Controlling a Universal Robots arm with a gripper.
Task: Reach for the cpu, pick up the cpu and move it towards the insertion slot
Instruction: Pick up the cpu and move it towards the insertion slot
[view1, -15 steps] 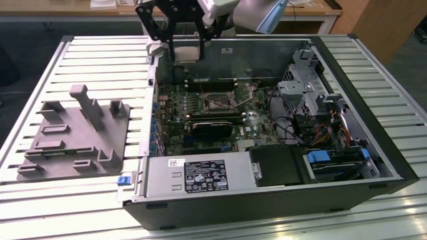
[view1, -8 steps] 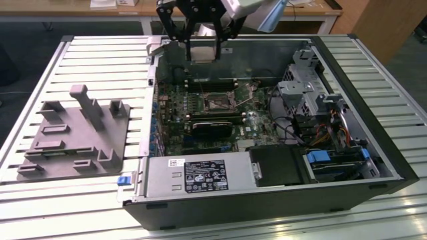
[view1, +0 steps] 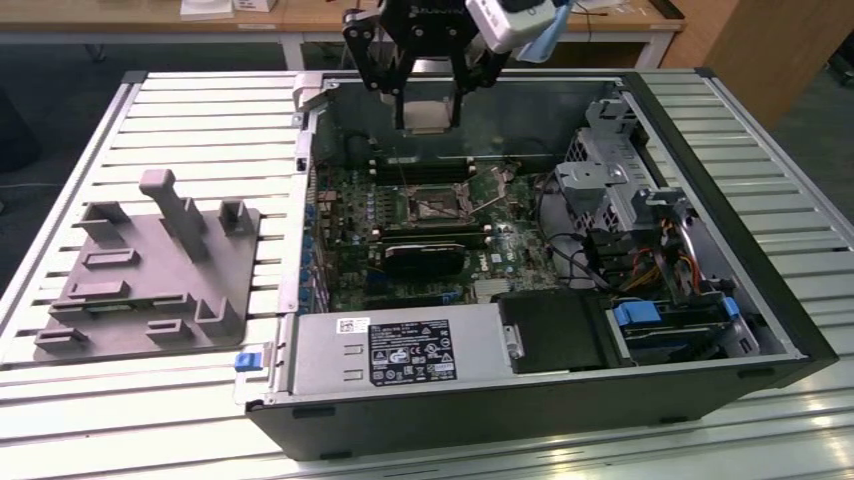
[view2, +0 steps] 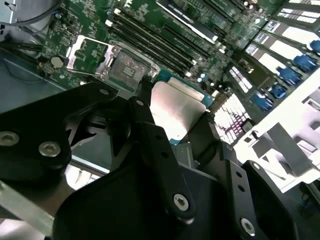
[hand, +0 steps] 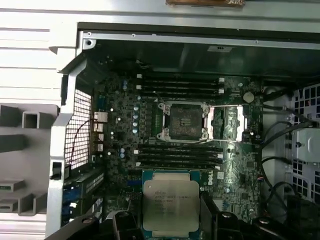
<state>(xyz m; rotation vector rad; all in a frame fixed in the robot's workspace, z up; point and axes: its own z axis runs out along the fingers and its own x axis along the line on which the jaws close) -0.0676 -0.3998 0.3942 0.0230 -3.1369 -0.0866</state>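
Wrist views above motherboard (hand: 200, 165) (shared)

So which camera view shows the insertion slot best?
The first wrist view: the insertion slot is seen nearly straight down, its metal frame and dark centre unobstructed, with the cpu held in the end effector. The exterior view shows the slot smaller. The second wrist view shows it obliquely.

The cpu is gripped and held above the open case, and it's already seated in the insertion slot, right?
Not seated. The gripper does hold the cpu above the open case, but the first wrist view shows the insertion slot empty, its dark centre exposed, with the chip apart from it.
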